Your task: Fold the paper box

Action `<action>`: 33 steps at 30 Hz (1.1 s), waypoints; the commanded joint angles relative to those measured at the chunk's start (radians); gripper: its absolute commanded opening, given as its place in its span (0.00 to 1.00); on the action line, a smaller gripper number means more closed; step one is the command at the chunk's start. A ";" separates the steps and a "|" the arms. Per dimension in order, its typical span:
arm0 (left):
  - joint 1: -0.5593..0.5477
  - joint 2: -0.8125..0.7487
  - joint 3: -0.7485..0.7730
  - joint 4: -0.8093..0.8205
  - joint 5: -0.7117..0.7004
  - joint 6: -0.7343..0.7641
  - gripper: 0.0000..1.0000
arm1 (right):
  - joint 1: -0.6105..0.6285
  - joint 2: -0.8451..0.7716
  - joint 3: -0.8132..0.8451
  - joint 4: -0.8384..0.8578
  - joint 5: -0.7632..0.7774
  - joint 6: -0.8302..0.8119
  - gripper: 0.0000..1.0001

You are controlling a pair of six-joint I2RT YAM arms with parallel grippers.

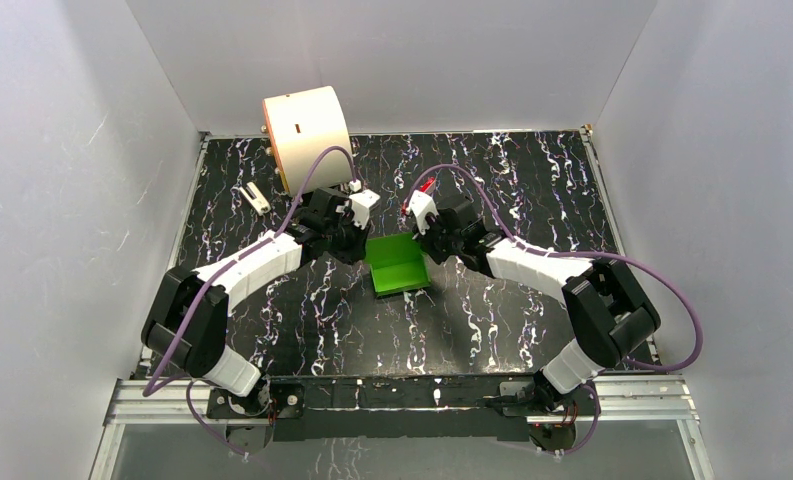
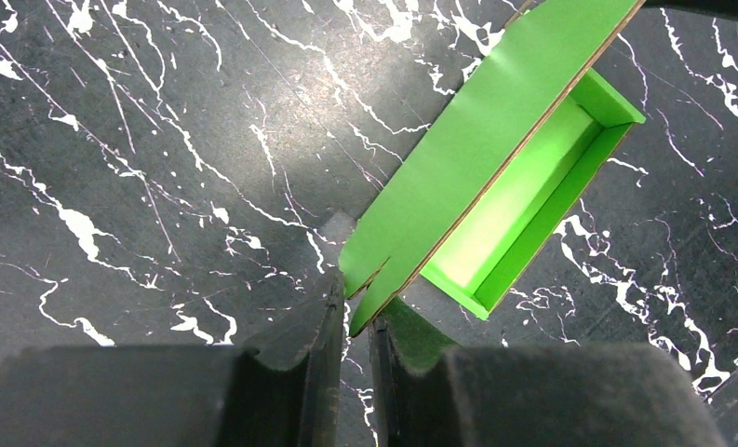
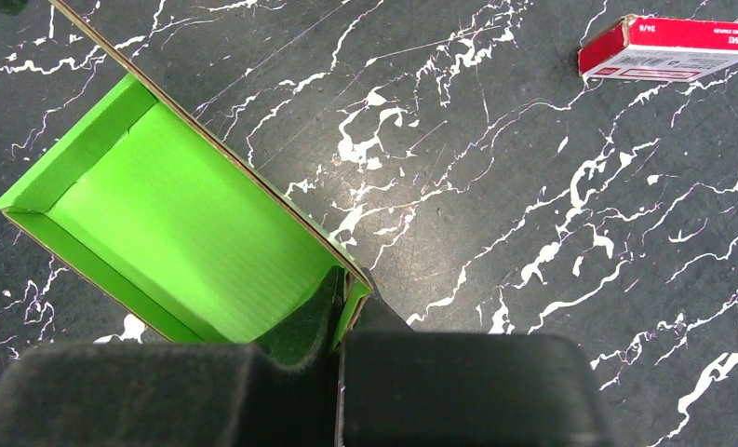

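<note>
The paper box [image 1: 397,263] is bright green card, an open shallow tray on the black marbled table between my two grippers. In the left wrist view the box [image 2: 523,200] has a long flap standing along one side. The flap's near corner sits between the fingertips of my left gripper [image 2: 355,312], whose jaws are nearly together with a thin gap. In the right wrist view my right gripper [image 3: 346,293] is shut on the near corner wall of the box [image 3: 179,233], one finger inside and one outside. From above, the left gripper [image 1: 357,237] and right gripper [image 1: 424,238] flank the box's far edge.
A large cream cylinder [image 1: 307,125] lies at the back left. A small red block [image 3: 667,47] lies beyond the right gripper, also visible from above [image 1: 410,208]. A small white object [image 1: 256,197] lies at the far left. White walls enclose the table.
</note>
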 commanded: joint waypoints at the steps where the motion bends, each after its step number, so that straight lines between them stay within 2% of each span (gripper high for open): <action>1: -0.021 -0.020 0.002 0.116 0.178 -0.022 0.14 | 0.027 -0.023 -0.005 0.044 -0.119 0.015 0.00; 12: -0.021 -0.001 -0.003 0.145 0.211 -0.011 0.15 | 0.027 -0.016 -0.012 0.063 -0.139 0.025 0.00; 21: -0.024 0.013 -0.020 0.229 0.231 -0.046 0.00 | 0.027 -0.006 -0.011 0.066 -0.157 0.056 0.00; 28: -0.066 -0.022 -0.084 0.348 0.165 -0.155 0.00 | 0.033 -0.019 -0.030 0.077 -0.140 0.114 0.00; 33: -0.070 -0.035 -0.085 0.306 0.095 -0.106 0.14 | 0.032 -0.035 -0.053 0.080 -0.109 0.080 0.00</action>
